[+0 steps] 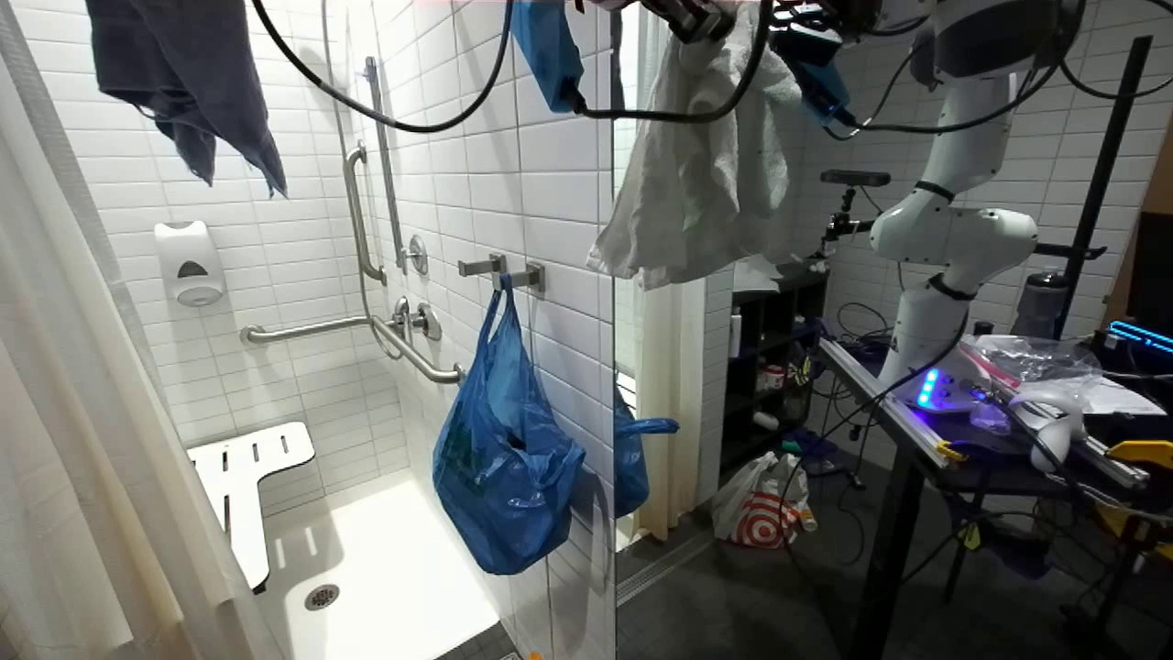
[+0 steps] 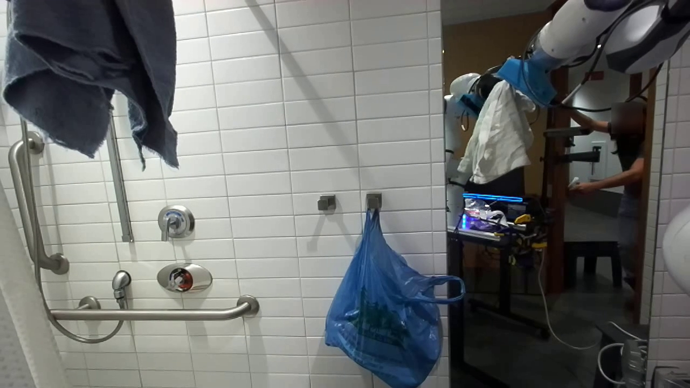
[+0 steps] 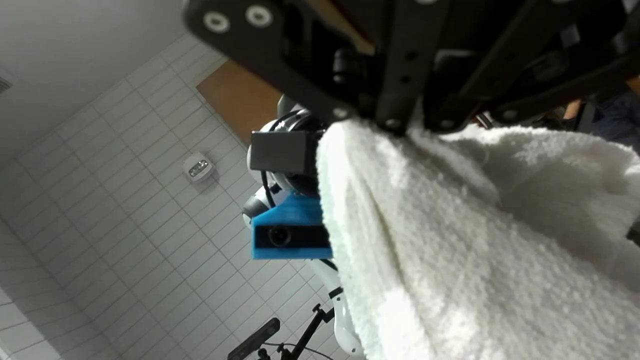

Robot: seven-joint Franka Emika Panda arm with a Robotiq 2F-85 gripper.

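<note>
My gripper [image 3: 417,122] comes in from the top of the wrist view. Its black fingers are closed together on a white towel [image 3: 450,250], and the towel's folds hide the fingertips. The towel hangs down in loose folds from the gripper, held in the air in front of the mirror [image 1: 664,321]. It shows in both exterior views [image 1: 678,202] [image 2: 496,140]. The gripper [image 1: 706,23] is partly cut off at the top edge of an exterior view. A blue plastic bag [image 1: 509,440] hangs on a wall hook [image 1: 527,277], lower than the towel. A second hook [image 2: 326,203] beside it holds nothing.
A dark blue cloth [image 2: 91,75] hangs at the upper left. Grab bars [image 2: 156,313], a shower seat [image 1: 247,467] and a curtain [image 1: 73,412] are in the shower. The mirror reflects the robot, a table and a person [image 2: 628,156]. A black cable [image 1: 403,124] loops from the arm.
</note>
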